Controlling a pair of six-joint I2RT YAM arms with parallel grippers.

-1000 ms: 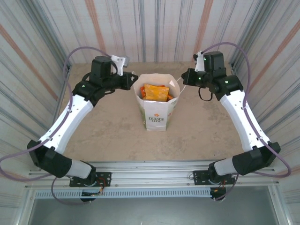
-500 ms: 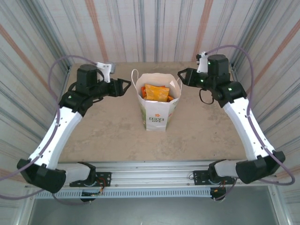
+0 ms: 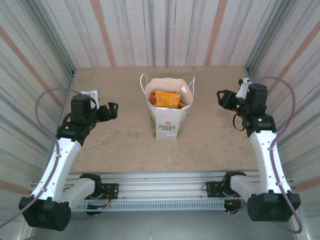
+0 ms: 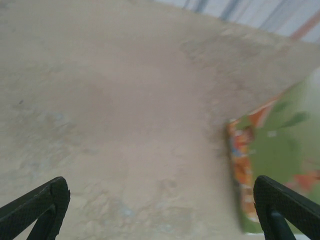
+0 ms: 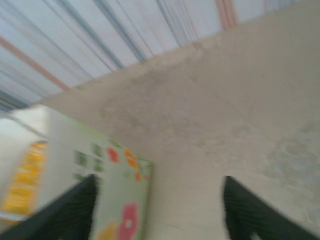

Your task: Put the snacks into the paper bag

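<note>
The white paper bag point(image 3: 166, 111) stands upright mid-table, its cord handles loose at both sides. Orange and yellow snacks point(image 3: 166, 99) lie inside its open mouth. My left gripper point(image 3: 111, 111) hovers well to the bag's left, open and empty. In the left wrist view its fingertips point(image 4: 42, 204) sit wide apart over bare table, with the bag's green and orange side point(image 4: 272, 165) at the right edge. My right gripper point(image 3: 222, 98) is off to the bag's right, open and empty. The right wrist view shows the bag's printed side point(image 5: 85, 175) at lower left, blurred.
Corrugated striped walls point(image 3: 165, 30) close in the tan table point(image 3: 125, 140) at the back and both sides. The metal rail point(image 3: 160, 187) with the arm bases runs along the near edge. Bare table lies on either side of the bag.
Both grippers have let go of the bag's handles, opened, and pulled back outward and toward the near side. The bag stands on its own with its handles dropped.
</note>
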